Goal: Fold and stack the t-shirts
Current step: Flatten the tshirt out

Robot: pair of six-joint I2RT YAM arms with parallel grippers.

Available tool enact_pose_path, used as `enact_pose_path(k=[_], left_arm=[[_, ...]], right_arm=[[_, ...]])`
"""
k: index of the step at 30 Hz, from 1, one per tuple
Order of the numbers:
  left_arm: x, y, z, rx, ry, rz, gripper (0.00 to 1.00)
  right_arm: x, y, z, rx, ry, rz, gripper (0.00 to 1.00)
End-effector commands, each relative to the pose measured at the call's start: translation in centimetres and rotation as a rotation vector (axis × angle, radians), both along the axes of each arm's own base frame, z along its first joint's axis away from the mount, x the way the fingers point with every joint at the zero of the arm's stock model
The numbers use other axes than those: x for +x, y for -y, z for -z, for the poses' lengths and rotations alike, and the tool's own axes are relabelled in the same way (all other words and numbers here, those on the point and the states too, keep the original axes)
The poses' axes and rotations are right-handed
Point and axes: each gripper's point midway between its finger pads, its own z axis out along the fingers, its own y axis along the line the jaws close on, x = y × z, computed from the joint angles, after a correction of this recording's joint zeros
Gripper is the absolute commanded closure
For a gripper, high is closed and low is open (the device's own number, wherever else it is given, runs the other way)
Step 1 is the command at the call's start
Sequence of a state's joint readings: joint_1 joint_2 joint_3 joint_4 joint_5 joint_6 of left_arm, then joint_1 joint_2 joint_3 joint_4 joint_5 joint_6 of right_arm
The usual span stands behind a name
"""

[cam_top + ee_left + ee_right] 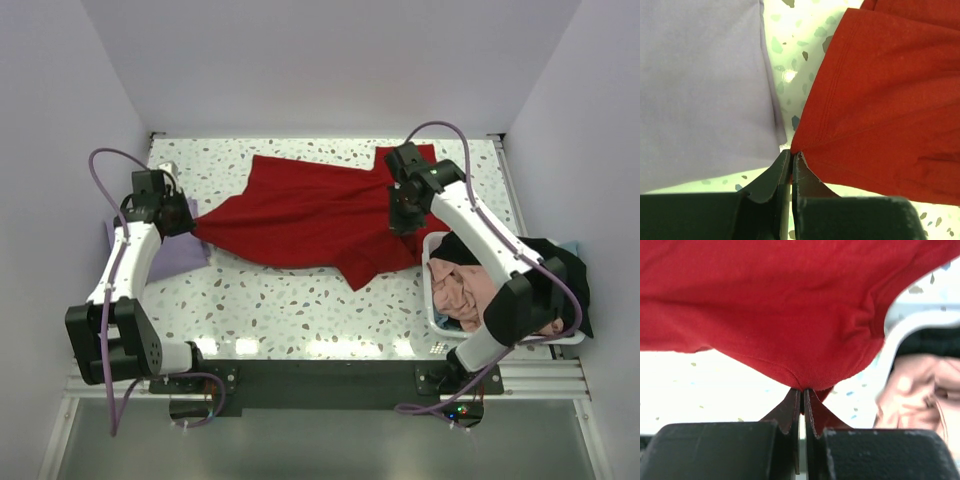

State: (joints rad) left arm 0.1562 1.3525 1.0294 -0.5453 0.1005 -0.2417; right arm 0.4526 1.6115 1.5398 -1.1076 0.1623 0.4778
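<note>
L gripper (791,156) & R gripper (802,391) jaws pressed together, each pinched red t-shirt (300,215) edge; shirt lay stretched mid-table (300,300). Risk: thin pinch could slip under uneven pull; hem might drag lavender t-shirt (705,90).

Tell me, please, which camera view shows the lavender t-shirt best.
The left wrist view: the lavender t-shirt fills its left half, its edge clear. The top external view shows only a small, partly covered patch; the right wrist view shows none.
</note>
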Motion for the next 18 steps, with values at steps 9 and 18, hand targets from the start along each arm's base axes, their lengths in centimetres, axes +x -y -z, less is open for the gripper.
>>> enact_pose_path(k=[9,18], left_arm=[[-1.9,0.0,-3.0,-0.002,0.105,-0.031,1.00],[2.6,-1.0,2.6,-0.012,-0.001,-0.017,1.00]], right_arm=[[-2.7,-0.7,-7.8,0.150,0.097,-0.031,1.00],[10.3,-2.4,-0.7,0.122,0.020,0.019,1.00]])
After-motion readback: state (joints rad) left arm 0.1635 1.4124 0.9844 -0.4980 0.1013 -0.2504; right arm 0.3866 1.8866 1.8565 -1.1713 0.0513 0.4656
